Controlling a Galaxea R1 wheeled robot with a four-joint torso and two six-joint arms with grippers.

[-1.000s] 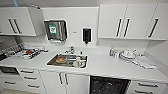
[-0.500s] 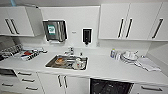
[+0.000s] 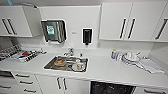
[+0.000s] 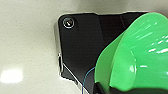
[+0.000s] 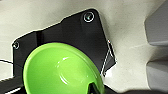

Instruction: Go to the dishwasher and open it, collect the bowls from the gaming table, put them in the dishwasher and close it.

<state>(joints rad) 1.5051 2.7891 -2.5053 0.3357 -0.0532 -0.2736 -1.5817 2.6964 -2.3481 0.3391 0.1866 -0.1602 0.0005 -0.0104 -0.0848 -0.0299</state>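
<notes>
Kitchen counter ahead, a green bowl at each wrist camera.

On the left, a dish rack (image 3: 8,51) and a tray of clutter (image 3: 26,56) sit on the white counter (image 3: 105,68); next comes the steel sink (image 3: 66,63) holding an orange-filled dish (image 3: 59,62) and white crockery (image 3: 78,66), with one paper-towel dispenser (image 3: 53,30) and one soap dispenser (image 3: 87,36) above. Further right, stacked white plates (image 3: 131,58). Down low, the dishwasher (image 3: 111,88) shows its dark interior. One green bowl (image 4: 136,56) looms in the left wrist view, one green bowl (image 5: 61,68) in the right wrist view; whether either gripper clamps it, I cannot tell.
</notes>
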